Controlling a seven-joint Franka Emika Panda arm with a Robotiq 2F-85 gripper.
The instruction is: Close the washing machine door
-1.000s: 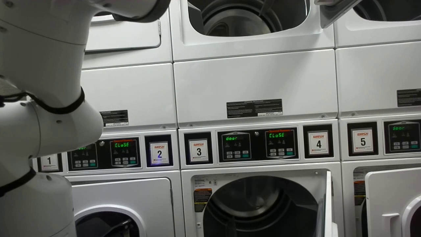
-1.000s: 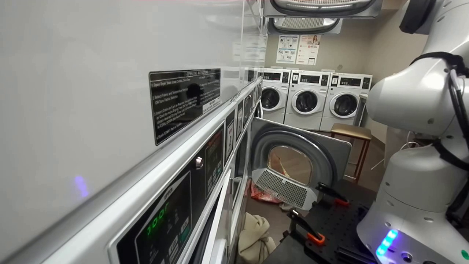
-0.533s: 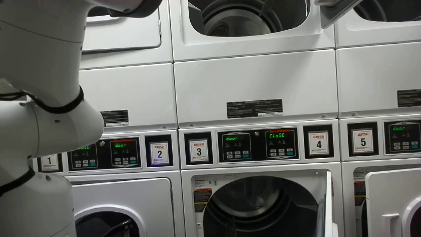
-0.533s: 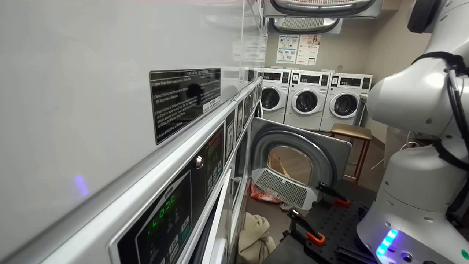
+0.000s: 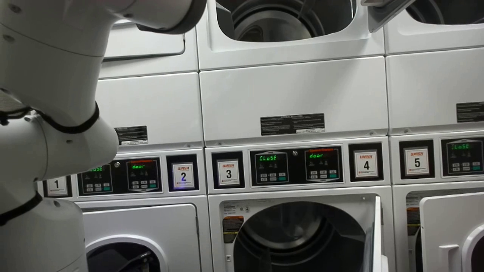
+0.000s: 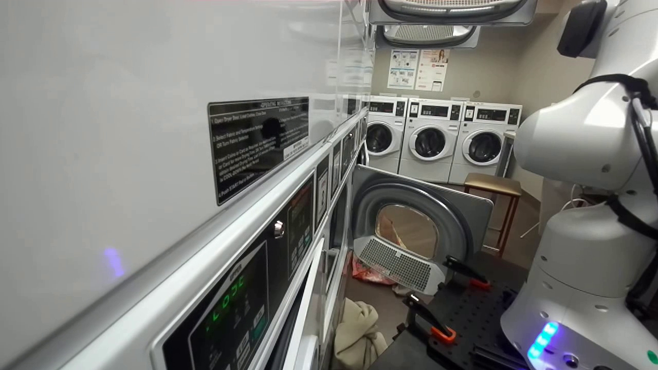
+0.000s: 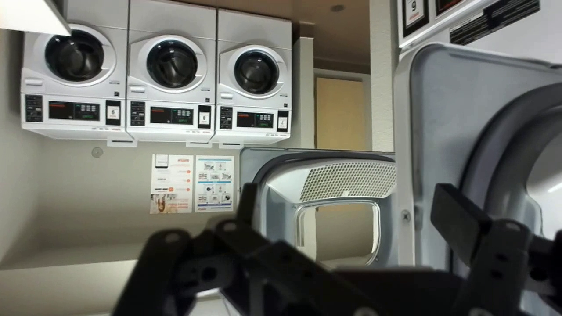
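Observation:
The washing machine is the white upper machine with a dark drum mouth and a black label strip. Its washing machine door stands swung open to the right; it also shows at the top of an exterior view. In the wrist view, which is upside down, the near door shows its grey inner face and white edge; its outer face is hidden. My gripper is open and empty, and the door's edge appears between its fingers; I cannot tell the distance. The gripper is out of both exterior views.
Another open upper door hangs behind the near one. Below, a lower door stands wide open and others are ajar. Further washers line the back wall. A stool and a black table with clamps stand near.
The arm drew back slightly from the machines half a second ago and has since moved toward them and a little down. The doors have not moved; the displays have switched words.

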